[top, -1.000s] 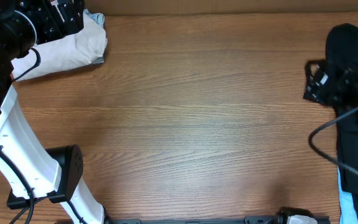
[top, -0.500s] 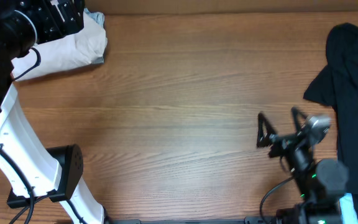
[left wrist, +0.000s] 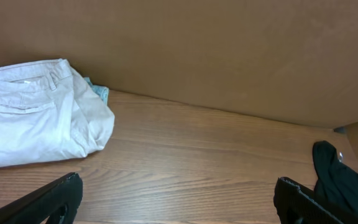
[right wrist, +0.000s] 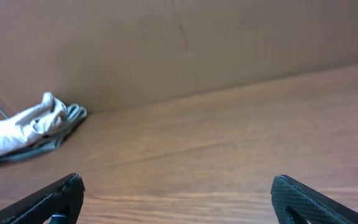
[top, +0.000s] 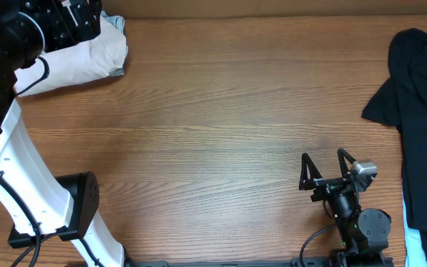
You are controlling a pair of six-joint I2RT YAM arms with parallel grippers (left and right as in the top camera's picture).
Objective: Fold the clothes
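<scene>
Your right jaws stand wide open with nothing between the two fingers (top: 305, 170). They sit low over bare counter (top: 213, 111). The black garment (top: 421, 104) lies to the right of these jaws and beyond them, well apart, in a loose heap along the counter's right edge. The beige shorts (top: 80, 59) are far off to the left and ahead of the right jaws, at the opposite corner. From the right wrist camera you see them only as a small pale bundle (right wrist: 17, 134) ahead and to the left, against the foot of the brown board (right wrist: 179, 50) that backs the counter.

Your left jaws are spread just as wide and hold nothing. In the left wrist camera their fingers (left wrist: 55, 199) show only as dark tips at the two lower corners. The beige shorts (left wrist: 30, 112) lie ahead of these jaws and to the left, well below them and not touched. They are folded into a thick bundle with the waistband and a belt loop on top. A bit of pale blue cloth (left wrist: 99, 93) peeks out from behind the bundle, touching it. Seen from the left jaws, the black garment (left wrist: 340, 180) lies just past the right-hand finger, farther along the counter.
</scene>
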